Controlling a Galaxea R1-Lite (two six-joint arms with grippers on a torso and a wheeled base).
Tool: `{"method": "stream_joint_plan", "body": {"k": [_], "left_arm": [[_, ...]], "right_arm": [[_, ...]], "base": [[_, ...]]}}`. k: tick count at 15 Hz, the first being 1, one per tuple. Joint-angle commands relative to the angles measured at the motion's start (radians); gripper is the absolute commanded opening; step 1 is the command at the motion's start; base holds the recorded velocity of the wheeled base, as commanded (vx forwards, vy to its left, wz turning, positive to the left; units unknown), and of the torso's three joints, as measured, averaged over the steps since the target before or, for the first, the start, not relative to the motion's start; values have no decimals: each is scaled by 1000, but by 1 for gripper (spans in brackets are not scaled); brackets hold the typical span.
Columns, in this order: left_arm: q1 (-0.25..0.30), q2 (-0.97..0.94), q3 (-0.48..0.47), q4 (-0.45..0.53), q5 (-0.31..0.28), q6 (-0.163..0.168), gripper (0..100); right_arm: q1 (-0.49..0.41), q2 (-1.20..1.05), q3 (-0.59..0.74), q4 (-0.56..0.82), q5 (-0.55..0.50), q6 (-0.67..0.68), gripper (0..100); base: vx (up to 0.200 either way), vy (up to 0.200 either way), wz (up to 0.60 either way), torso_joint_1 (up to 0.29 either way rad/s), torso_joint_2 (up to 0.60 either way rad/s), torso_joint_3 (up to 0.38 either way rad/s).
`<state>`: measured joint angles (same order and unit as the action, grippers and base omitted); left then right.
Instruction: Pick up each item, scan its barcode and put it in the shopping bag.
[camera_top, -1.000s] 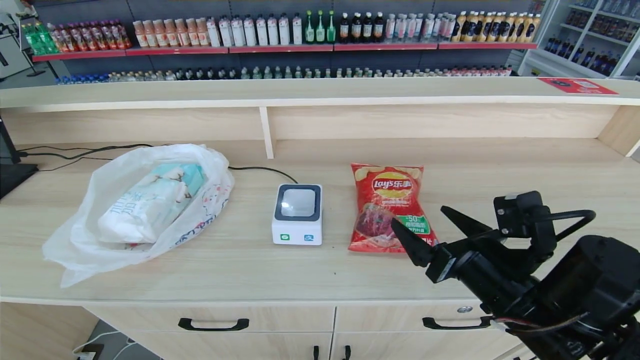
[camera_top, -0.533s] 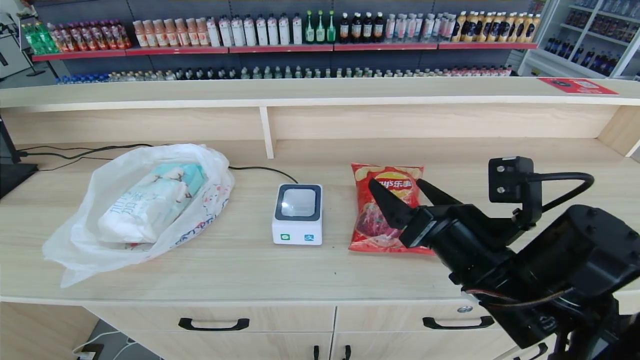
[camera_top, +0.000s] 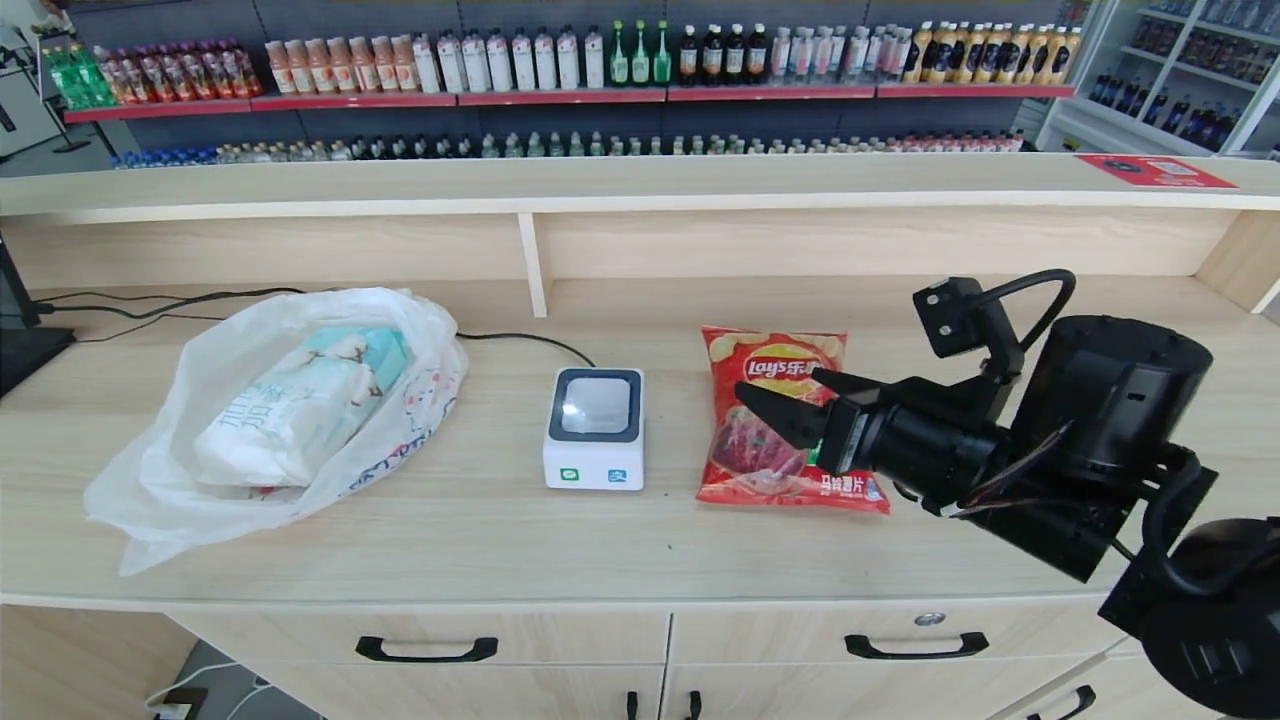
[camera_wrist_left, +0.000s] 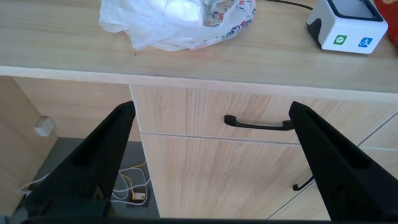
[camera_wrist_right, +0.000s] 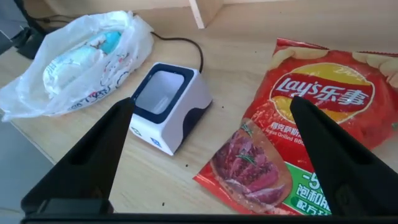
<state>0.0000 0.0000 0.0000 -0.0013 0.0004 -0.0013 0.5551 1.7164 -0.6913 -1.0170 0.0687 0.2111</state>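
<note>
The bag of crisps (camera_top: 752, 455) lies flat, face up, on the wooden counter (camera_top: 500, 530), just to the right of the barcode scanner (camera_top: 596, 427). The right gripper (camera_top: 783, 388) hangs over its middle with the fingers spread and nothing between them. A flat, slick, air-filled packet is awkward to take from above. If the fingers close on the puffed centre they may skid off the film or crush what is inside, and a thin pinch of wrapper could slip as the packet is lifted. No barcode shows on the upturned face (it is probably underneath), so a poorly chosen grip may leave the code pointing away from the scanner window. The white shopping bag (camera_top: 280, 420) is slumped on the far left of the counter with a pack of tissues (camera_top: 300, 405) already inside, so the packet could snag on its collapsed mouth. The left gripper (camera_wrist_left: 211, 106) hangs below the counter edge by a drawer handle (camera_wrist_left: 258, 123), its fingers also wide apart and empty. Over the last second the right arm has swung up from the front right edge of the counter and forward over the packet, jaws apart throughout, while the packet, scanner and shopping bag have not moved.
</note>
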Motion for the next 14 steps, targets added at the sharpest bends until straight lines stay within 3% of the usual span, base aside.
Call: {"method": "stream_joint_plan", "body": {"k": [1,2,4,9,14], "left_arm": [[0,2,0,0,1,0,100],[0,2,0,0,1,0,100],[2,2,0,0,1,0,100],[0,2,0,0,0,0,100],[0,0,0,0,1,0,100]], "right_arm": [[-17,-18,-51,52,2,14,100],[-17,-4,-86,127,-18,24,100],[-17,65,-178,212,-167,30,100],[-20,109,-283,445,-343,-18,100],[-21,88,-283,508,-323,-12,100]], "base": [[0,0,0,0,0,0],[0,0,0,0,0,0],[0,0,0,0,0,0],[0,0,0,0,0,0],[0,0,0,0,0,0]]}}
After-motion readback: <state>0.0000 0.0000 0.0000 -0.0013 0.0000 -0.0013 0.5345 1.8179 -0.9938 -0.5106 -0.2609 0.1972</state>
